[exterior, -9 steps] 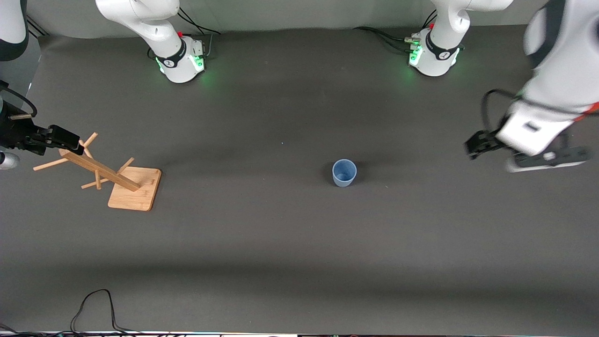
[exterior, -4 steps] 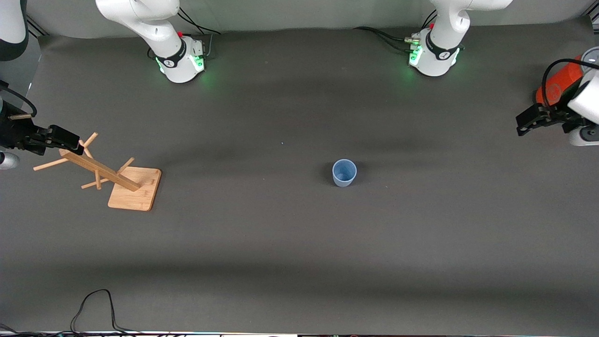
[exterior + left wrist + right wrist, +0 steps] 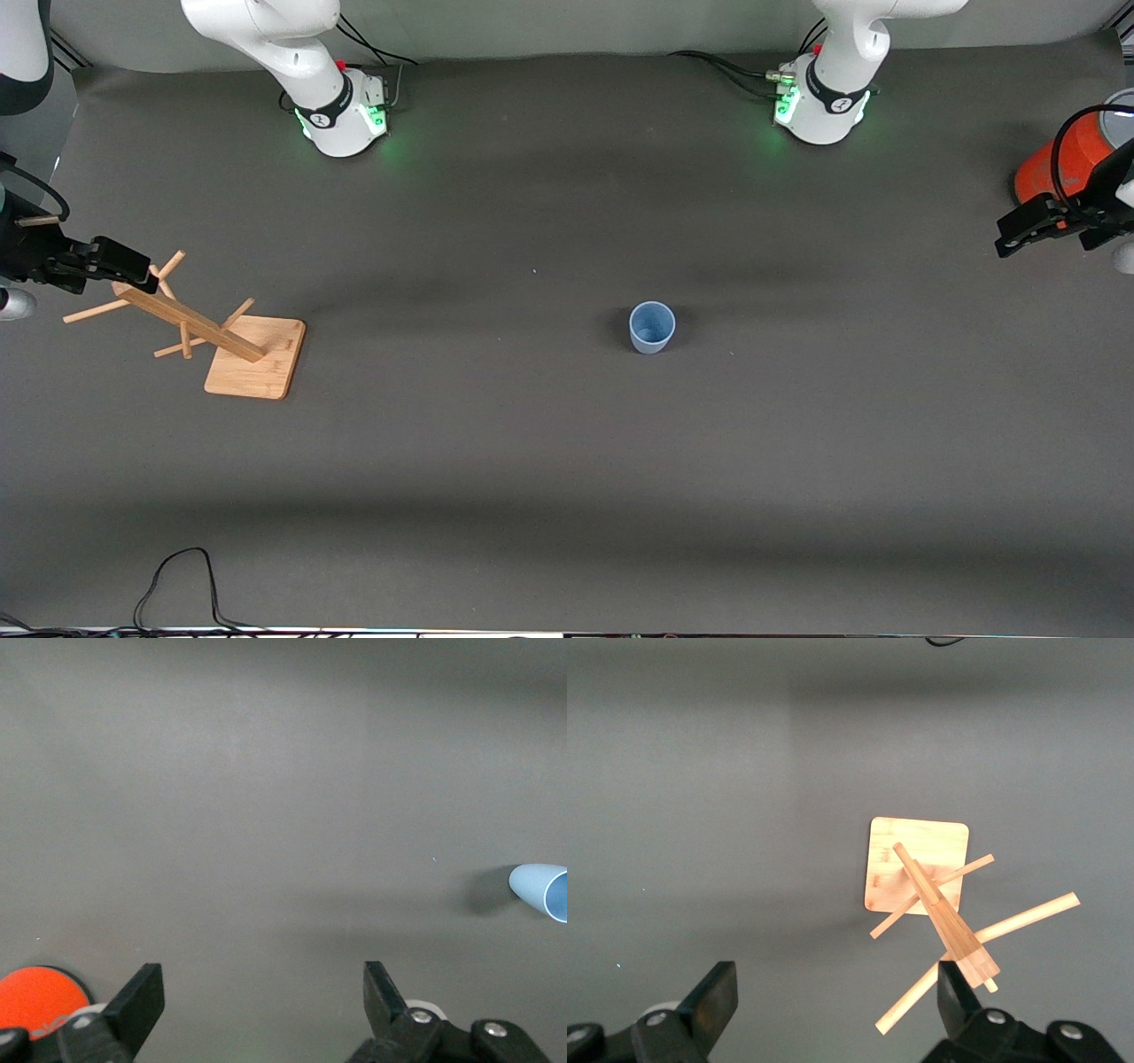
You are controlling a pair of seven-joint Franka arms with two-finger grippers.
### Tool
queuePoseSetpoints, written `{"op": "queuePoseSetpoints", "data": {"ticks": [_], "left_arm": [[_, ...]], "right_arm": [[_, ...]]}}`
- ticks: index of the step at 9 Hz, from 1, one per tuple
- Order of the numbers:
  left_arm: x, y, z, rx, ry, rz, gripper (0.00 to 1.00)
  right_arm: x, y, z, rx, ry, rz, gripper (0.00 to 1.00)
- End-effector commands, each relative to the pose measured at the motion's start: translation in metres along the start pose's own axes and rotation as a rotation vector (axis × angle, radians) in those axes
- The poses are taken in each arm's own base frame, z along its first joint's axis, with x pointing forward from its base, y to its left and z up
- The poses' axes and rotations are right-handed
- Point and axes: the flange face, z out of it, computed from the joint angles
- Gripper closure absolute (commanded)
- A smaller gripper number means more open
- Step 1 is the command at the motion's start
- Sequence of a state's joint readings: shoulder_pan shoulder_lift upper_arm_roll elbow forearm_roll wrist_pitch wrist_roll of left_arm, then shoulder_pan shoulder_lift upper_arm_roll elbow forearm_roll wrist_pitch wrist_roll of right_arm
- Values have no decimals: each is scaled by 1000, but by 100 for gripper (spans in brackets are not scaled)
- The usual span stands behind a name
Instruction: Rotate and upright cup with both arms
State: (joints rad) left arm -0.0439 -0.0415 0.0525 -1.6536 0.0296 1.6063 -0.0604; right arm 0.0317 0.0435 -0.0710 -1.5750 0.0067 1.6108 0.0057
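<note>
The pale-blue cup (image 3: 652,327) stands upright on the dark table, mouth up, near the middle and somewhat toward the left arm's end. It shows at the edge of the left wrist view as well, cup (image 3: 540,890). My left gripper (image 3: 1019,232) hangs open and empty at the left arm's end of the table, well apart from the cup; its fingers (image 3: 142,997) are spread over bare mat. My right gripper (image 3: 133,266) is open and empty over the top of the wooden rack; one finger (image 3: 718,997) shows beside a peg.
A wooden peg rack (image 3: 257,359) on a square base stands at the right arm's end, rack (image 3: 930,895). An orange cylinder with a grey top (image 3: 1045,168) stands by the left gripper, cylinder (image 3: 40,997). A black cable (image 3: 177,576) loops at the table's front edge.
The left arm has pulled back from over the table to its own end, beside the orange cylinder. The cup and the right arm have not moved.
</note>
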Motion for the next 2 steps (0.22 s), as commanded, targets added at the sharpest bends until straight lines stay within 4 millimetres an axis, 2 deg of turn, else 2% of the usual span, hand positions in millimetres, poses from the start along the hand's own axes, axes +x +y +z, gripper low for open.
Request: {"op": "queuePoseSetpoints", "data": {"ticks": [1, 2], "left_arm": [[9, -7, 10, -10, -40, -37, 0], [3, -2, 12, 2, -80, -81, 0]], "right_arm": [[3, 0, -5, 3, 12, -5, 0], [3, 0, -5, 3, 12, -5, 0]]}}
